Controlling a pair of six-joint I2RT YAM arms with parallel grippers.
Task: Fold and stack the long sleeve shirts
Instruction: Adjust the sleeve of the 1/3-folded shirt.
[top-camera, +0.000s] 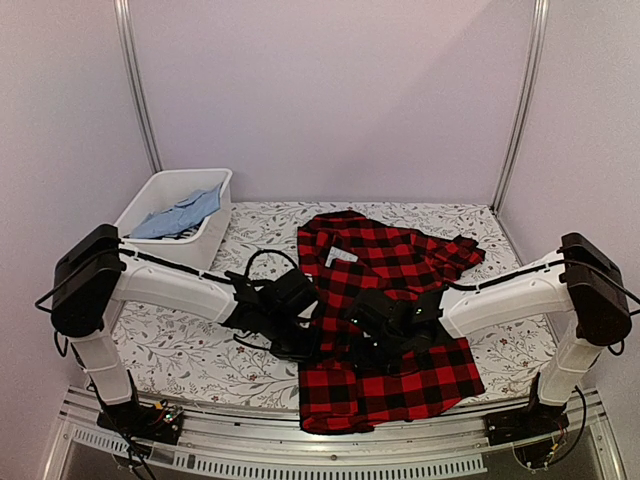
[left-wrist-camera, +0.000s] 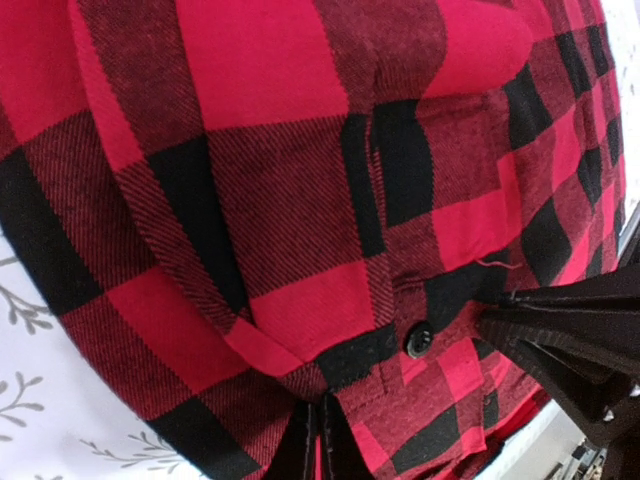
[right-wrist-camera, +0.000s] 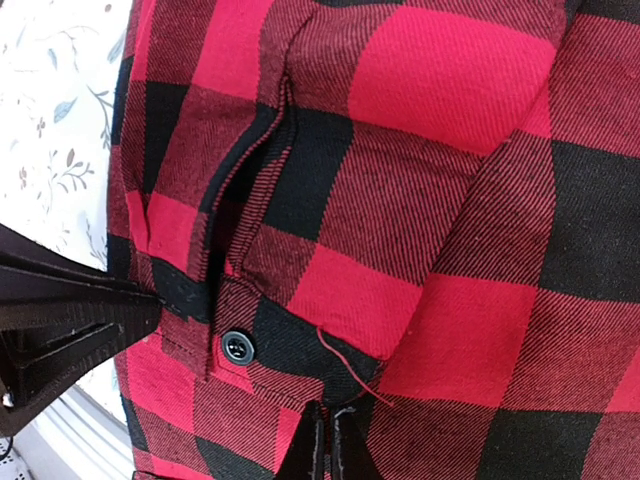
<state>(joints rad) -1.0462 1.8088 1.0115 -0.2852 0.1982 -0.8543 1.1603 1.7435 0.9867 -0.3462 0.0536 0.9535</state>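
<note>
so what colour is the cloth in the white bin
Light blue; the cloth in the bin shows only in the top external view.

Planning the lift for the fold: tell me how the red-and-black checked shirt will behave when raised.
Probably floppy: the checked shirt lies in soft rumples, so it should sag between the left pincer and right pincer. Likely grippy, not slippery: the weave looks coarse. Likely light, being thin cloth.
</note>
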